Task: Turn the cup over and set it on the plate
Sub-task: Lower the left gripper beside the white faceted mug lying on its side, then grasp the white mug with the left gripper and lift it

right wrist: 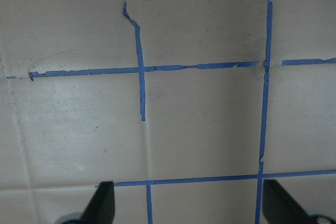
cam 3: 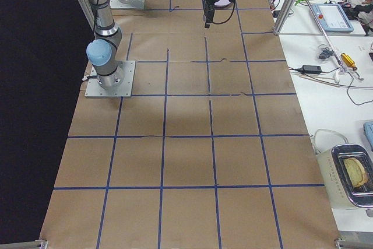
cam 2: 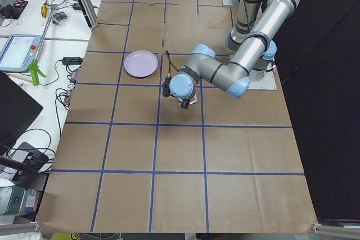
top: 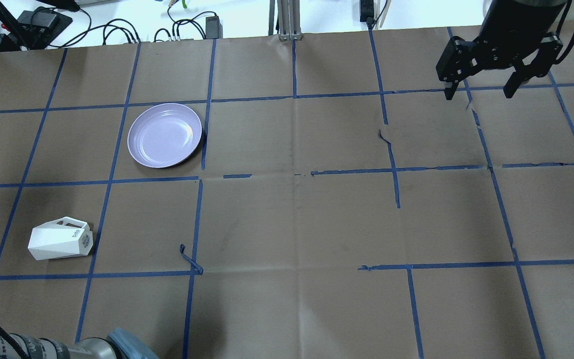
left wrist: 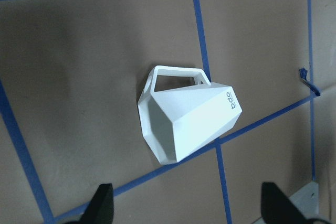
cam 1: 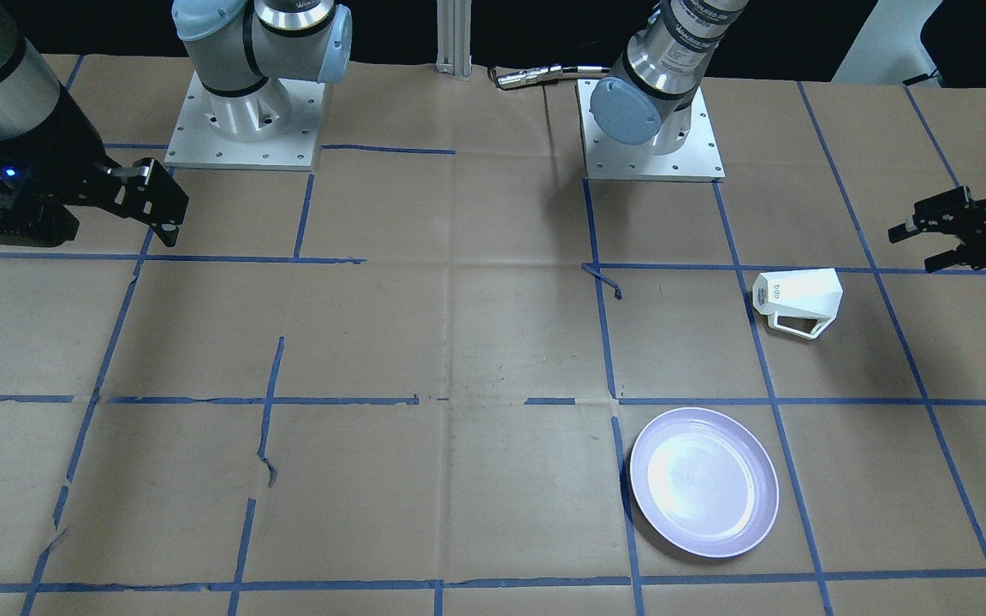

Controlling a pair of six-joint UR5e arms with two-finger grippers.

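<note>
The cup (cam 1: 797,299) is down on its side on the worktop (cam 1: 459,342), handle sticking out sideways, with its wide mouth apparently turned toward the left gripper (cam 1: 919,245). The plate (cam 1: 703,482) lies near the cup, not touching it. The left gripper is off the cup and apart from it, fingers spread wide, holding nothing. Well away at the far end, the right gripper (top: 480,93) is spread wide too, over blue tape lines (right wrist: 140,93).
</note>
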